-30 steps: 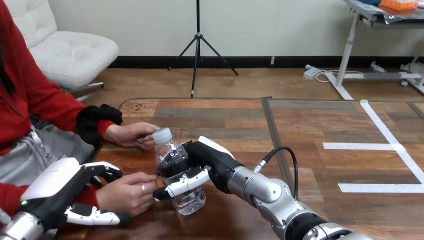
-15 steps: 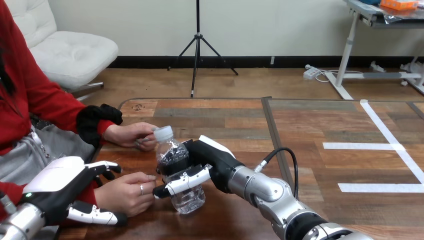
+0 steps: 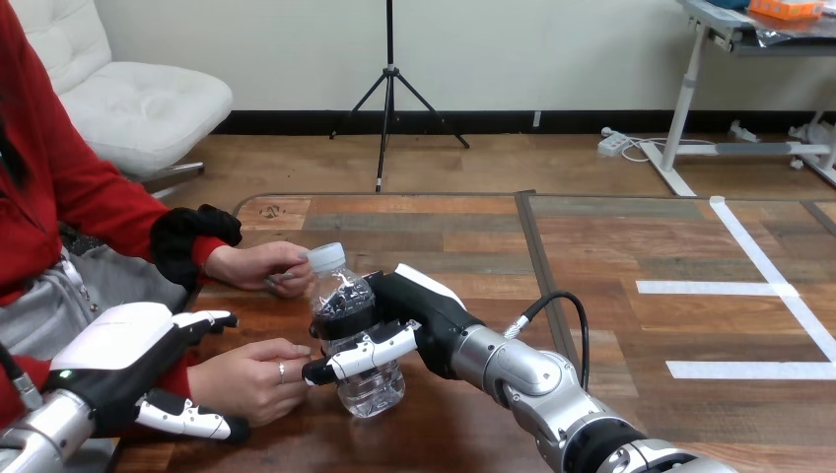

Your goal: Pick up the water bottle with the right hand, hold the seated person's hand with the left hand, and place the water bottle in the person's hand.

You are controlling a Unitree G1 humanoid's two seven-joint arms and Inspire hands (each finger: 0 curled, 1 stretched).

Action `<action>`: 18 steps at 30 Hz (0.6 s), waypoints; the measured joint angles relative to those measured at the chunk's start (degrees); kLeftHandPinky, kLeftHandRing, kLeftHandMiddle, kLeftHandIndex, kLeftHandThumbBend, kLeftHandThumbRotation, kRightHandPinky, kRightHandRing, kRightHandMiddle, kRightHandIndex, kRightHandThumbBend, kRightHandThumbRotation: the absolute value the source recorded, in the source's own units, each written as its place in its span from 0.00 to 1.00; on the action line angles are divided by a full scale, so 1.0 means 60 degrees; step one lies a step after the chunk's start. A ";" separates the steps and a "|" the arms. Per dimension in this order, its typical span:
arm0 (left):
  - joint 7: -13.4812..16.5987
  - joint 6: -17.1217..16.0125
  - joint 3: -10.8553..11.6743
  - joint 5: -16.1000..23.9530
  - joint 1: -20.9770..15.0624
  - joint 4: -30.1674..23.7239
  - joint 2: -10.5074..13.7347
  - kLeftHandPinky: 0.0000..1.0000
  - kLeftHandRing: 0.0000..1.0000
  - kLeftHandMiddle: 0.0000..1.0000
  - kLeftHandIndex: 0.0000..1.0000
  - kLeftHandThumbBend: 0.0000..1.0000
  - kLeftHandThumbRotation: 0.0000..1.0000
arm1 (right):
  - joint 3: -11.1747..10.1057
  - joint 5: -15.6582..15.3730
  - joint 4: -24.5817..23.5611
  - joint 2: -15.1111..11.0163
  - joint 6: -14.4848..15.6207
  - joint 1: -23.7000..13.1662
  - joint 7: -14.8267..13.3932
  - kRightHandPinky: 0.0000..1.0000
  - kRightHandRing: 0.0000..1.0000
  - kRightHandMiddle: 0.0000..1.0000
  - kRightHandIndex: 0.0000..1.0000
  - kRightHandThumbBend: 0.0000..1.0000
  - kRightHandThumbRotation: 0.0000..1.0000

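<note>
Right hand: closed around the water bottle. Its fingers wrap behind the bottle's middle, its thumb lies across the front, and the palm sits behind at 3 o'clock.
Right arm: comes in from 5 o'clock and reaches toward 10 o'clock across the table.
Water bottle: clear, close to upright in my right hand, its top leaning a little toward 11 o'clock. It sits in the near left part of the table. The base is at the tabletop, but I cannot tell whether it rests there or hangs just clear.
Cap: pale, screwed on, at the bottle's 12 o'clock end, above my fingers.
Person's near hand: at 9 o'clock of the bottle, knuckles up on the table, fingers loosely curled. The fingertips are just beside the bottle and the tip of my right thumb. I cannot tell whether they touch either one.
Person's far hand: at 11 o'clock of the bottle, near the table's left edge, just beside the cap and apart from the bottle's body.
Left hand: at 9 o'clock of the person's near hand, at that hand's wrist, where the red sleeve ends.
Left hand grip: I cannot tell from here whether it is closed on the wrist or only lies against it.
Placing: the bottle is in my right hand alone, and neither of the person's hands is around it.
</note>
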 measured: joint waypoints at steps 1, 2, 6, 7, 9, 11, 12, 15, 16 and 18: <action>0.0115 0.0050 -0.0063 0.0049 -0.0032 0.0035 -0.0012 0.71 0.81 0.86 0.86 1.00 0.51 | -0.0007 0.0000 0.0000 0.0000 -0.0001 0.0000 0.0002 0.33 0.39 0.44 0.44 0.90 0.00; 0.0235 0.0115 -0.0119 0.0093 -0.0073 0.0087 -0.0028 0.71 0.80 0.85 0.86 1.00 0.51 | -0.0012 0.0001 0.0000 0.0000 -0.0002 0.0000 0.0005 0.34 0.39 0.45 0.45 0.90 0.00; 0.0817 0.0396 -0.0344 0.0263 -0.0202 0.0291 -0.0084 0.67 0.76 0.81 0.83 1.00 0.47 | -0.0035 0.0011 0.0000 -0.0001 -0.0013 0.0000 0.0020 0.37 0.41 0.45 0.45 0.91 0.00; 0.0972 0.0441 -0.0398 0.0290 -0.0221 0.0331 -0.0097 0.66 0.75 0.80 0.83 1.00 0.47 | -0.0044 0.0024 0.0000 -0.0001 -0.0017 0.0000 0.0038 0.37 0.41 0.45 0.45 0.91 0.00; 0.1297 0.0544 -0.0489 0.0340 -0.0263 0.0400 -0.0129 0.65 0.74 0.79 0.82 1.00 0.45 | -0.0065 0.0060 0.0000 -0.0002 -0.0041 0.0000 0.0077 0.38 0.42 0.45 0.45 0.91 0.00; 0.1562 0.0633 -0.0554 0.0377 -0.0305 0.0460 -0.0162 0.65 0.72 0.77 0.81 0.99 0.43 | -0.0089 0.0082 0.0000 -0.0002 -0.0086 0.0000 0.0095 0.38 0.42 0.45 0.45 0.91 0.00; 0.1687 0.0689 -0.0587 0.0394 -0.0332 0.0493 -0.0180 0.64 0.71 0.76 0.80 0.98 0.42 | -0.0098 0.0100 0.0000 -0.0003 -0.0119 0.0000 0.0106 0.38 0.42 0.45 0.45 0.91 0.00; 0.1939 0.0820 -0.0690 0.0407 -0.0430 0.0616 -0.0227 0.61 0.67 0.72 0.77 0.95 0.39 | -0.0123 0.0171 -0.0001 -0.0003 -0.0191 0.0000 0.0138 0.38 0.42 0.45 0.45 0.91 0.00; 0.2009 0.0855 -0.0722 0.0408 -0.0462 0.0656 -0.0239 0.60 0.66 0.71 0.77 0.94 0.39 | -0.0135 0.0198 -0.0001 -0.0003 -0.0207 0.0000 0.0156 0.38 0.42 0.45 0.45 0.91 0.00; 0.2156 0.0941 -0.0787 0.0414 -0.0526 0.0737 -0.0265 0.58 0.63 0.68 0.75 0.91 0.37 | -0.0168 0.0262 -0.0002 -0.0003 -0.0247 0.0000 0.0211 0.37 0.41 0.45 0.45 0.91 0.00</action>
